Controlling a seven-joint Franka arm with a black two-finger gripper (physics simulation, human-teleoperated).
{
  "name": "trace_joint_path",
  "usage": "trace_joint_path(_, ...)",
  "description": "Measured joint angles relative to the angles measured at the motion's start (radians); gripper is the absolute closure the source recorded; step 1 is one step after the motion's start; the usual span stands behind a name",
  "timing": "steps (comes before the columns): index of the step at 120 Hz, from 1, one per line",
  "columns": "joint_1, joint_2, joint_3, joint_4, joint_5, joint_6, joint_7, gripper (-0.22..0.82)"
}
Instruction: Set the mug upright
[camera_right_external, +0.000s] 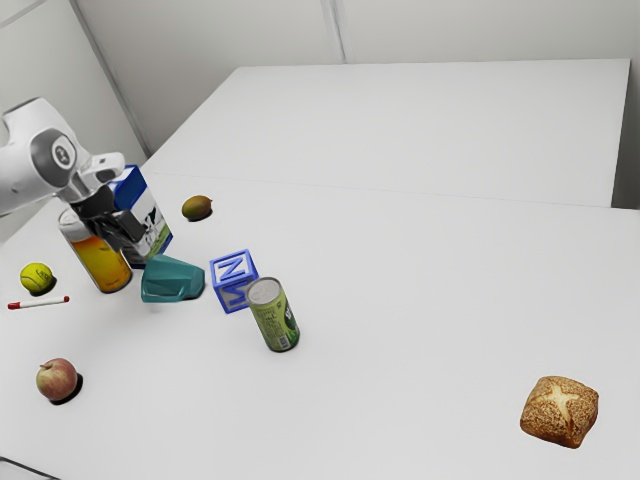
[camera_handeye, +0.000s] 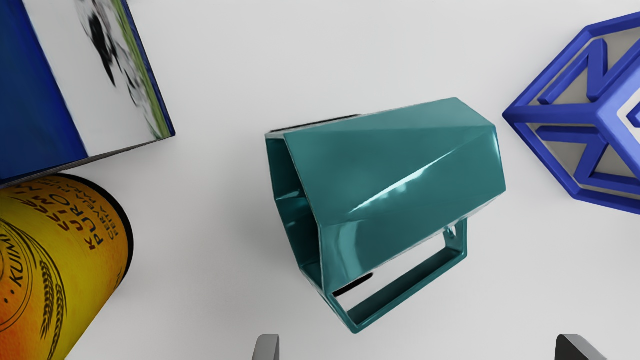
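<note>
Black and open, the claw (camera_handeye: 417, 347) holds nothing near the teal mug (camera_handeye: 400, 175), which lies on its side on the desk (camera_right_external: 420, 270), so righting it remains; past it sit the blue block (camera_right_external: 234, 281) and, farther off, the bread (camera_right_external: 560, 412).

The arm (camera_right_external: 35, 165) reaches out — its pincer (camera_right_external: 134, 240) spread wide.

"How does the mug (camera_handeye: 400, 170) look?"

"Glossy teal, faceted, with an angular handle."

"Upright?"

"No, lying on its side on the table (camera_right_external: 420, 400), its mouth facing away from the lettered block (camera_right_external: 234, 281)."
</note>
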Motion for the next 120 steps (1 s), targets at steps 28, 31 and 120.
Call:
trace_joint_path(28, -0.007, 0.018, -0.006, -0.005, -0.021, 0.078, 0.003, 0.00)
trace_joint_path(31, -0.010, 0.019, -0.007, -0.007, -0.024, 0.083, -0.007, 0.00)
trace_joint_path(120, 0.008, 0.086, -0.014, -0.033, -0.070, 0.142, -0.155, 0.00)
